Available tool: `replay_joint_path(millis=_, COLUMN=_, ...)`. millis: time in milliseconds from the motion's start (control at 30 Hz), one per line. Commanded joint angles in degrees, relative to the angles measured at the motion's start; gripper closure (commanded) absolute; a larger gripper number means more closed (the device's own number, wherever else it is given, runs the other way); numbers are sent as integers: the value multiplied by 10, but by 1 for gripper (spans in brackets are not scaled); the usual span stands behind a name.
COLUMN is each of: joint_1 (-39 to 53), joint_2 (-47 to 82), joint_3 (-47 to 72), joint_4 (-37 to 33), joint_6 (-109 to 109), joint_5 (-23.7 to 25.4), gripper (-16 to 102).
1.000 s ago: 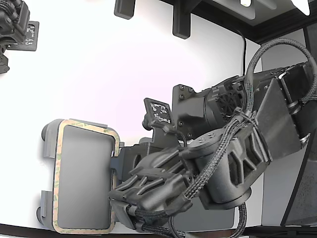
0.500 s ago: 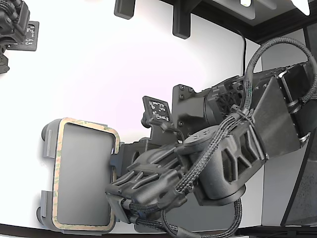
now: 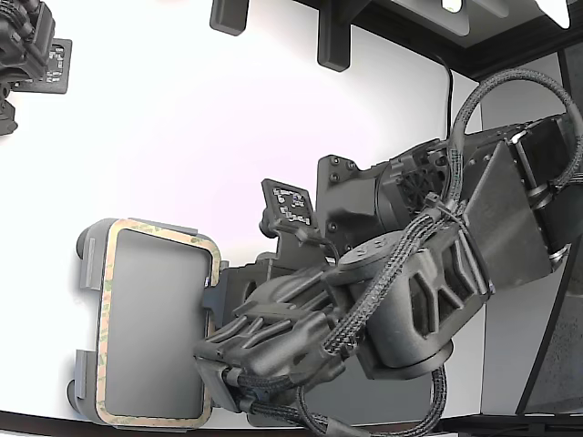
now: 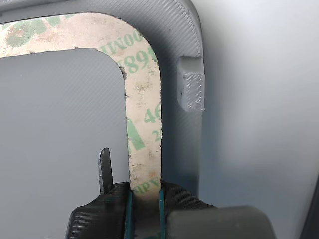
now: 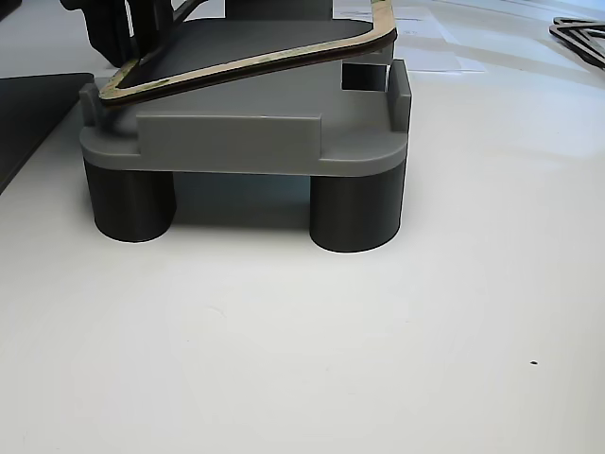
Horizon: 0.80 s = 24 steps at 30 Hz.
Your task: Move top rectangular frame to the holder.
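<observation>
The hand [image 4: 144, 199] is clamped on the top rectangular frame [image 4: 144, 114], tilted over the holder [image 5: 246, 142]; next, lower it level and release.

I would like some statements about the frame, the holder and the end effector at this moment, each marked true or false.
1. The end effector is closed on one side of the rectangular frame. True.
2. The frame lies flat, fully seated in the holder. False: in the other view it is tilted, one end raised above the holder.
3. The holder stands on dark cylindrical feet. True.
4. The frame is solid, without an opening in the middle. False: its middle is hollow, and the grey holder surface shows through it.
5. The frame carries green printed marks on a tan surface. True.
</observation>
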Motion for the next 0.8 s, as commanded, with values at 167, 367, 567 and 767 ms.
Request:
replay_joint_path(millis=167, joint_1=-9, joint_2=16, joint_3=-11, joint_4=1, joint_6=0, joint_5=-2, gripper=94)
replay_joint_path(millis=367, joint_1=-9, joint_2=15, joint_3=1, joint_4=-5, joint_6=-2, joint_5=-2, gripper=93)
replay_joint_path(millis=567, joint_1=-9, joint_2=11, joint_3=-1, joint_4=-9, joint_6=-2, joint_5=-6, gripper=92)
replay_joint_path(millis=767, joint_1=-9, joint_2=11, joint_3=0, joint_4=-7, joint_6=-3, joint_5=-5, gripper=87)
